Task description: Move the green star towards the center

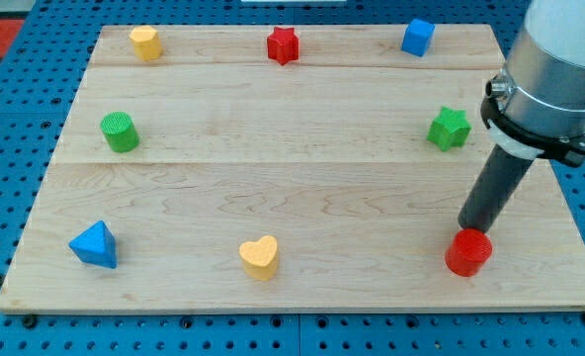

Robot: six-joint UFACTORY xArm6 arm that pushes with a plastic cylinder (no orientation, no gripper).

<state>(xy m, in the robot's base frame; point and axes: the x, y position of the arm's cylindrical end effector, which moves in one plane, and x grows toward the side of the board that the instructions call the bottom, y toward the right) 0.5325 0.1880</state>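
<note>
The green star (450, 129) lies on the wooden board (292, 188) near its right edge, a little above mid-height. My tip (469, 227) rests on the board well below the star and slightly to its right, just above the red cylinder (468, 252). The tip and the star are apart. The arm's grey body rises from the rod towards the view's top right corner.
A red star (284, 44), a yellow block (146, 43) and a blue cube (418, 37) sit along the top. A green cylinder (120, 132) is at the left. A blue triangle (94, 245) and a yellow heart (260, 257) sit along the bottom.
</note>
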